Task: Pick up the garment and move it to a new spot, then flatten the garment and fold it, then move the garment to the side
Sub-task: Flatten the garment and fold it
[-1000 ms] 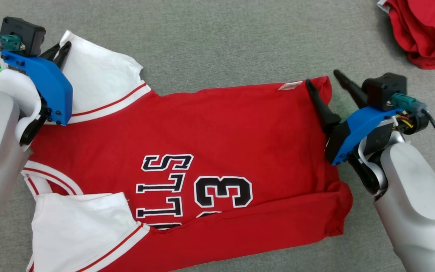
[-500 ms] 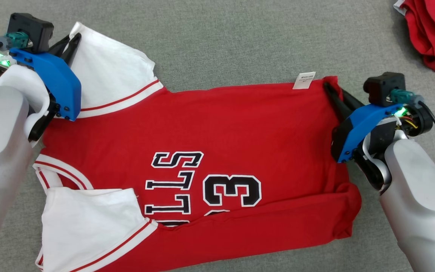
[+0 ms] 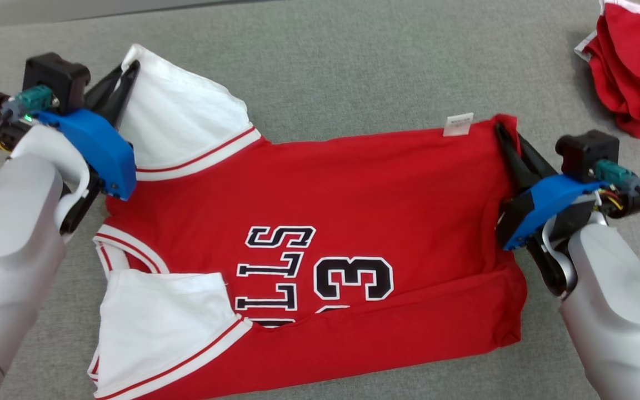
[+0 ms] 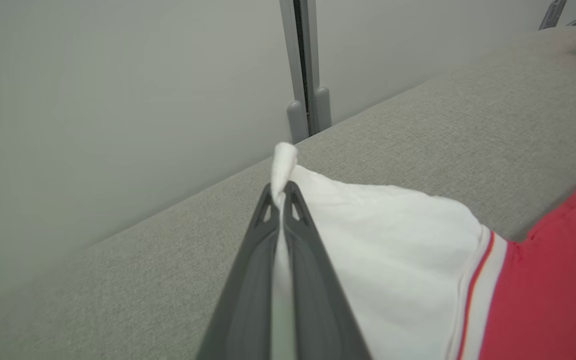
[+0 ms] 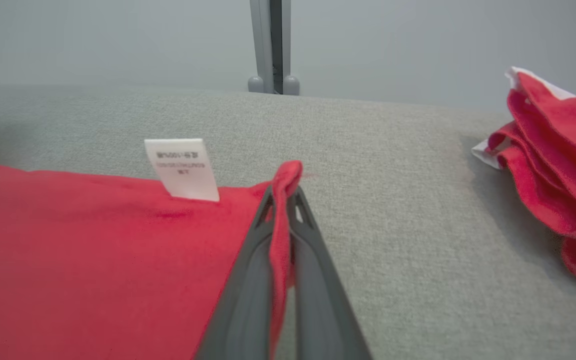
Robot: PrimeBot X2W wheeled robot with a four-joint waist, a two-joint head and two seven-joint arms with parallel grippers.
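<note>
Head view: garment [image 3: 364, 222] lies spread on the grey surface [image 3: 353, 66], left gripper [image 3: 129, 69] pinching its far white sleeve [image 3: 186, 128] tip, right gripper [image 3: 502, 130] pinching the far hem corner by the label [image 3: 458, 124]. Risk: both bites are thin, so uneven pull could slip a corner and skew the fold. Wrist views show cloth poking past the clamped tips, which head view can't resolve; red pile [image 3: 636, 72] sits off to the right

A crumpled red cloth heap [image 3: 639, 72] is laid on the grey desk [image 3: 353, 66], well right of the right jaws; a pale wall [image 5: 118, 40] is seen beyond.
</note>
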